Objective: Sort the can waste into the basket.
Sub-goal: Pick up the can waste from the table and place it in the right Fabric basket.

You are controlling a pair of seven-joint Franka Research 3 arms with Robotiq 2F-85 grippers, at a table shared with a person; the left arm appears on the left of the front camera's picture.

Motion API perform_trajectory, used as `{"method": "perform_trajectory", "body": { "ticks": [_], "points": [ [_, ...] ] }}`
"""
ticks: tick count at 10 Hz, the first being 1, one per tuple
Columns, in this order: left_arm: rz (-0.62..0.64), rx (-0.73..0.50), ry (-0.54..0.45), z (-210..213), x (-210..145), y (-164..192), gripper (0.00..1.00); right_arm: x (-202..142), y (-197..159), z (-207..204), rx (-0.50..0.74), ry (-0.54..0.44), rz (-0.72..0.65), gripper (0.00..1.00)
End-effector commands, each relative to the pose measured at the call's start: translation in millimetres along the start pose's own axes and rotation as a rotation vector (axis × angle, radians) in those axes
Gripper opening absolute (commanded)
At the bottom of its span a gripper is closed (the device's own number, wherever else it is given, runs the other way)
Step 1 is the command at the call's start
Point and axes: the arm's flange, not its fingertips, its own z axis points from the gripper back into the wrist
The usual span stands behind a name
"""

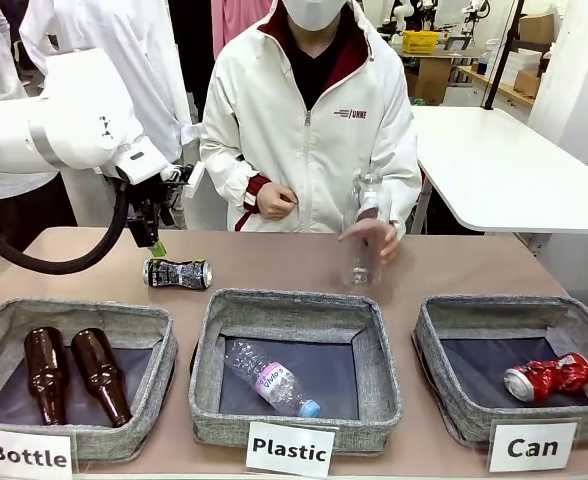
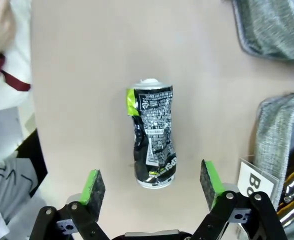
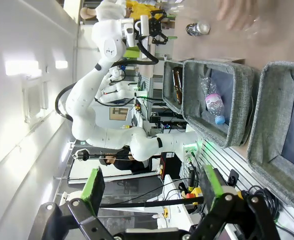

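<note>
Over at ten o'clock on the surface, the wide-open left claw hangs above the black can, not yet moved; at four o'clock the red can lies in the basket, and the right claw is wide open too.

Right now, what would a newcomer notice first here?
The left gripper hangs open above the black crushed can lying on the table just beyond the Bottle bin. A crushed red can lies in the Can basket at the right, and the person's hand holds a clear plastic bottle upright at the far middle.
</note>
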Motion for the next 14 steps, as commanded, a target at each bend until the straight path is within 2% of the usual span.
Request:
{"method": "perform_trajectory", "body": {
  "ticks": [1,7,8,11,12,13,14],
  "points": [
    [0.056,-0.084,0.051,-19.4,-0.5,22.4,0.99,0.0,1.5,3.1,-0.002,0.011,0.020,1.00],
    [0.089,-0.225,0.188,-89.8,17.9,44.7,0.99,0.0,1.5,3.1,-0.002,0.011,0.020,1.00],
    [0.102,-0.226,0.217,-95.3,20.0,47.4,0.99,0.0,1.5,3.1,-0.002,0.011,0.020,1.00],
    [0.110,-0.233,0.218,-100.8,21.3,48.8,0.99,0.0,1.5,3.1,-0.002,0.011,0.020,1.00],
    [0.124,-0.224,0.235,-101.1,20.4,49.9,0.40,0.0,1.5,3.1,-0.002,0.011,0.020,1.00],
    [0.130,-0.225,0.232,-100.6,20.8,49.9,0.39,0.0,1.5,3.1,-0.002,0.011,0.020,1.00],
    [0.140,-0.220,0.230,-99.9,21.2,49.3,0.00,0.0,1.5,3.1,-0.002,0.011,0.020,1.00]
  ]
}}
